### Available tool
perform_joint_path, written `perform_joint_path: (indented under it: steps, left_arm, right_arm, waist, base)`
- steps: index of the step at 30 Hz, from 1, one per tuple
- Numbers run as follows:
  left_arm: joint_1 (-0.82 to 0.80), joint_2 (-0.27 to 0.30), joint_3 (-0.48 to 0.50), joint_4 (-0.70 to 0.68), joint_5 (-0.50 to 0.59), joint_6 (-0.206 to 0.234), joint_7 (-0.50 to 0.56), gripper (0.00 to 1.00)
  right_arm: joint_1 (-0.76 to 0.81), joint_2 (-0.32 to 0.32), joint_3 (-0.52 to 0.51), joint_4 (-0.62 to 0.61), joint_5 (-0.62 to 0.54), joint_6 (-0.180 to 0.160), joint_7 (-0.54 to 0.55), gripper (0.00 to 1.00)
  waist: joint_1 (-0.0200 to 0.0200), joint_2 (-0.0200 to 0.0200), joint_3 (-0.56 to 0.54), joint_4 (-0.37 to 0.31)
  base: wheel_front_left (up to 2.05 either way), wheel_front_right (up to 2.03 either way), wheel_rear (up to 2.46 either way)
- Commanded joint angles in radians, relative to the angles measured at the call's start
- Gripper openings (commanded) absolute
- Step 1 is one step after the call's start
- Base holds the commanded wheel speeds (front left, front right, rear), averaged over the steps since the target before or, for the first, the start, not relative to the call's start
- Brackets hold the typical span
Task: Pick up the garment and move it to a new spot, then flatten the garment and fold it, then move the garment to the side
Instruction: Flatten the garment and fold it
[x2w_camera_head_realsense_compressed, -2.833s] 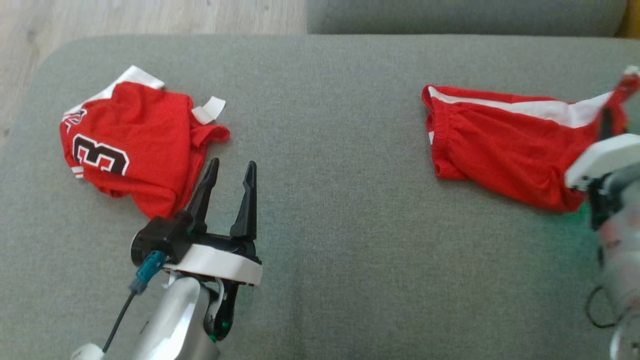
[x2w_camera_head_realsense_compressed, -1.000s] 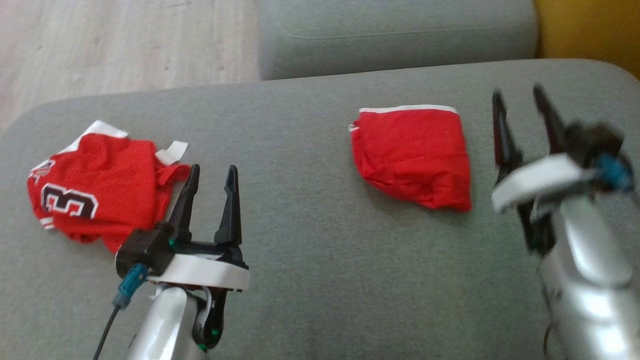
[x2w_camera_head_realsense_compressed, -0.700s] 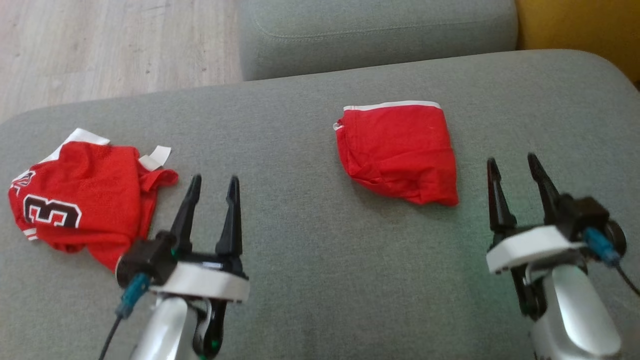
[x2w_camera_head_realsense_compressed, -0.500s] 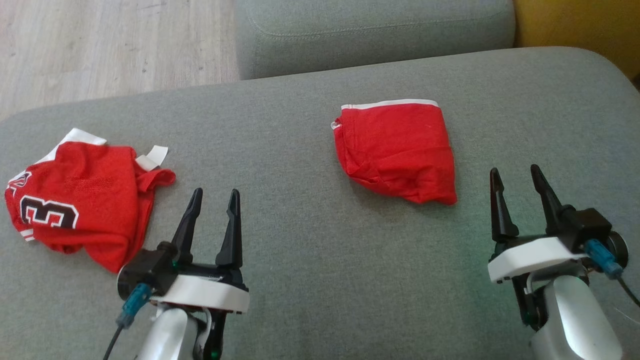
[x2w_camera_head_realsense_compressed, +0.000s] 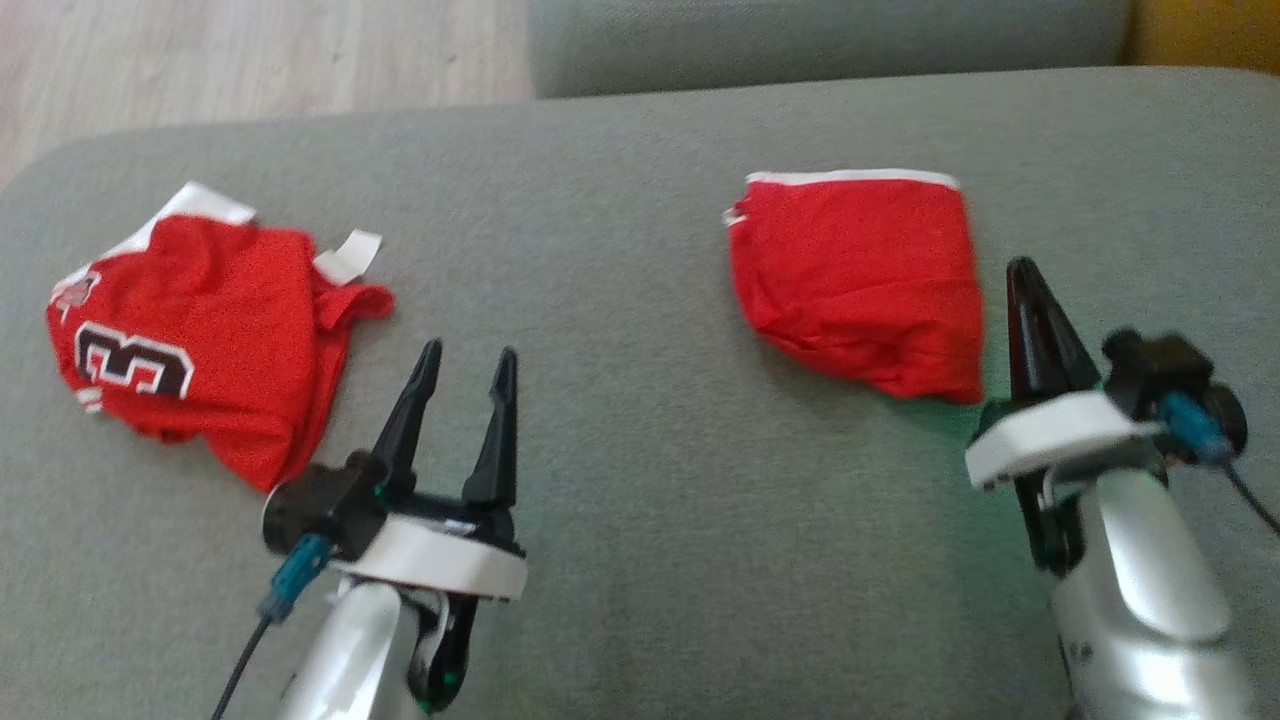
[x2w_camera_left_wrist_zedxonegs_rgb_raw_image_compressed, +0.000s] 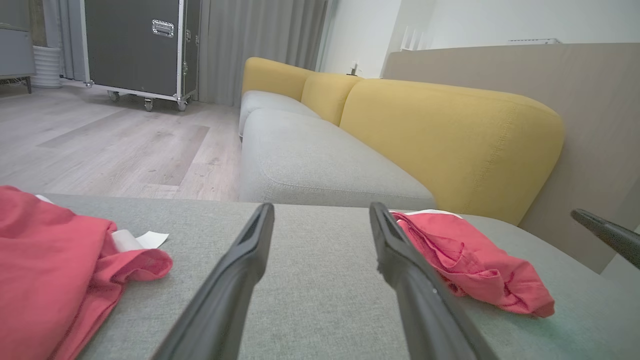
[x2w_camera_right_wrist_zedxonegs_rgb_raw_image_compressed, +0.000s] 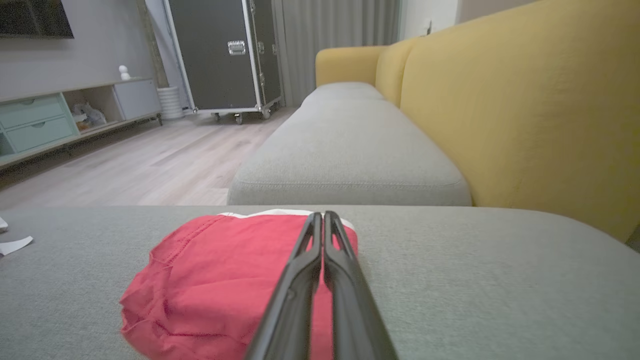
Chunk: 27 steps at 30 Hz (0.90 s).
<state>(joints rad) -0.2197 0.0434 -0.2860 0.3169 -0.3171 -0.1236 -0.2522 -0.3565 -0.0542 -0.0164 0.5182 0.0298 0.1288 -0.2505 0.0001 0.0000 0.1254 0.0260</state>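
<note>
Shorts (x2w_camera_head_realsense_compressed: 860, 275): lying folded on the grey cushion (x2w_camera_head_realsense_compressed: 620, 480), upper right of the head view.
Right jaws: pressing together, empty, pointing along the shorts' right edge.
Left jaws: standing apart, empty, lower left.
Advice: likely nudging the fold aside, so pushing low and evenly.
</note>
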Motion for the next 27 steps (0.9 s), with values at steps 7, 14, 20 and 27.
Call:
perform_joint_path:
  steps: [7, 14, 20, 27]
  left_arm:
    - [-0.098, 0.007, -0.026, -0.034, -0.017, -0.004, -0.01, 1.0]
    - [-0.124, 0.007, -0.056, -0.028, -0.035, -0.002, -0.01, 1.0]
    - [-0.128, 0.007, -0.053, -0.026, -0.041, 0.006, -0.01, 1.0]
    - [-0.128, 0.007, -0.057, -0.029, -0.046, 0.01, -0.01, 1.0]
  right_arm:
    - [-0.247, -0.033, -0.065, 0.231, -0.053, 0.002, 0.03, 0.0]
    - [-0.344, -0.069, -0.14, 0.509, -0.128, 0.002, 0.062, 0.0]
    - [-0.399, -0.04, -0.132, 0.545, -0.158, 0.002, -0.001, 0.0]
    - [-0.418, 0.001, -0.005, 0.511, -0.129, 0.002, -0.011, 0.0]
  waist:
    - [-0.0001, 0.0, 0.108, 0.132]
    - [-0.0001, 0.0, 0.131, 0.193]
    - [-0.0001, 0.0, 0.122, 0.195]
    - [-0.0001, 0.0, 0.113, 0.19]
  base:
    - [0.0, 0.0, 0.0]
    - [0.0, 0.0, 0.0]
    - [0.0, 0.0, 0.0]
    - [0.0, 0.0, 0.0]
